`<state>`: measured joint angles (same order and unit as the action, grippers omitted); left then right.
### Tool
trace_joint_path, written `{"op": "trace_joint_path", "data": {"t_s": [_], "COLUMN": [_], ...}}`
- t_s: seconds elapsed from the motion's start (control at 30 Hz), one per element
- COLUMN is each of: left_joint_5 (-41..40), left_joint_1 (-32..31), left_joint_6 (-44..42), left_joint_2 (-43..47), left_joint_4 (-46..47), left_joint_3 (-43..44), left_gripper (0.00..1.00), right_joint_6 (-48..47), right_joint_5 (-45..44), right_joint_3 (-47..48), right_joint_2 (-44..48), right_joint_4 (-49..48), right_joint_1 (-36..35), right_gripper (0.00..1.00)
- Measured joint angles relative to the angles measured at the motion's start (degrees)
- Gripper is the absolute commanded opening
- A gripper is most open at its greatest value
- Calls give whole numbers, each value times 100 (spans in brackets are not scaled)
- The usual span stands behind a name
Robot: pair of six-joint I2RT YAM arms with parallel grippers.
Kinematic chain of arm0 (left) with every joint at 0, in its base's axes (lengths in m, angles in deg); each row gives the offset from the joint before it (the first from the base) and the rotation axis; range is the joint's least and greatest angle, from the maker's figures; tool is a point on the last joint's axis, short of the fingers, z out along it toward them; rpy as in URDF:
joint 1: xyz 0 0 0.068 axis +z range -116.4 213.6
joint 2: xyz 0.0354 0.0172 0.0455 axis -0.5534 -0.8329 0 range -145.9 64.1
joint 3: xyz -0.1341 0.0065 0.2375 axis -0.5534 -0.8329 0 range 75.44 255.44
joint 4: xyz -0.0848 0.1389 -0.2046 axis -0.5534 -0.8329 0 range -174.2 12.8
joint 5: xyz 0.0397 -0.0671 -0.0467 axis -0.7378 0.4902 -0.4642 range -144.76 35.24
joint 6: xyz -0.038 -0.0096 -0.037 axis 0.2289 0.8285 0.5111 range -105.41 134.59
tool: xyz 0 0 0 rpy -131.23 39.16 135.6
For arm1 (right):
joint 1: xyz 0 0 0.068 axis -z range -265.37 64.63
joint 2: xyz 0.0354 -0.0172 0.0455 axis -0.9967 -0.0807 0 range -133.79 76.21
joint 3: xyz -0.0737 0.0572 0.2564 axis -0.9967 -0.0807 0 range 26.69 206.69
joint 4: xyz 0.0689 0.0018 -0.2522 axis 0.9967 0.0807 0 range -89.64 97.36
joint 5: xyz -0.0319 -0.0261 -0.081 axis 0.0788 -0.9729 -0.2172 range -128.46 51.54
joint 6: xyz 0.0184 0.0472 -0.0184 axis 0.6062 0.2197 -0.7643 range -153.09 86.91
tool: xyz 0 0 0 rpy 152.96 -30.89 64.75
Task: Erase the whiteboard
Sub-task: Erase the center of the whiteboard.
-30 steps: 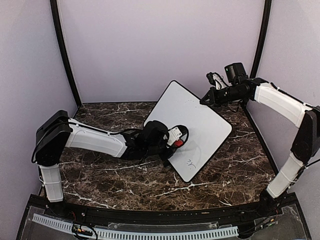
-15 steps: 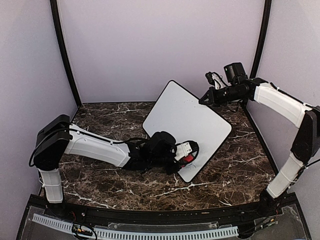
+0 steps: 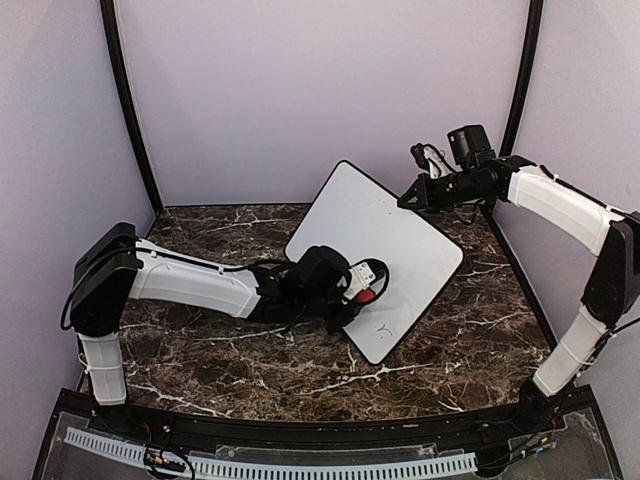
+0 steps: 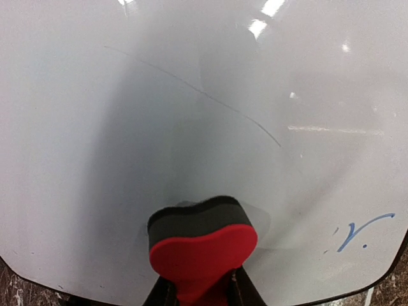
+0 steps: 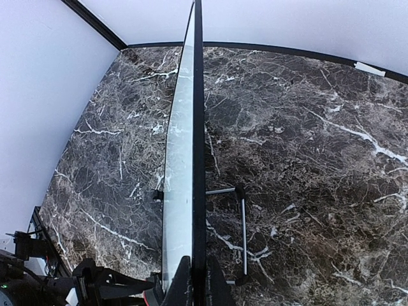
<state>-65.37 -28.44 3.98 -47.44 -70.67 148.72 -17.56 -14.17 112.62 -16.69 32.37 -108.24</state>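
The whiteboard stands tilted on the marble table, one corner pointing down. My left gripper is shut on a red eraser with a dark felt face, which is pressed against the board's lower left part. In the left wrist view the eraser sits between my left gripper's fingers on the glossy whiteboard. A small blue mark lies to its right and a faint thin line above. My right gripper is shut on the board's upper right edge. The right wrist view shows the whiteboard edge-on between the right gripper's fingers.
The dark marble table is enclosed by pale walls with black corner posts. A thin wire stand rests on the table behind the board. The blue mark sits near the board's bottom corner.
My left gripper swept the eraser down and right toward the board's bottom corner, then back up and left. Part of the blue mark there is gone. The right arm held still.
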Motion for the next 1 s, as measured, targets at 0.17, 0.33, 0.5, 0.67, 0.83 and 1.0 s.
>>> {"op": "trace_joint_path", "data": {"t_s": [0.17,0.33,0.5,0.67,0.83,1.0], "left_joint_5": [-214,-155,-31,50,267,544], "left_joint_1": [92,103,37,-125,-361,-560], "left_joint_6": [50,55,-76,-254,-361,-400], "left_joint_2": [-20,-15,44,57,55,28], "left_joint_4": [-79,-37,289,326,313,271], "left_joint_3": [103,70,-157,-221,-223,-223], "left_gripper": [0,0,0,0,0,0], "right_joint_6": [2,2,4,4,4,17], "right_joint_5": [-13,-13,-11,-11,-11,-15], "right_joint_3": [0,0,13,42,48,85], "right_joint_2": [0,0,0,-11,-11,-11], "right_joint_4": [9,15,44,81,83,118], "right_joint_1": [0,0,-2,-9,-17,-57], "right_gripper": [0,0,0,0,0,0]}}
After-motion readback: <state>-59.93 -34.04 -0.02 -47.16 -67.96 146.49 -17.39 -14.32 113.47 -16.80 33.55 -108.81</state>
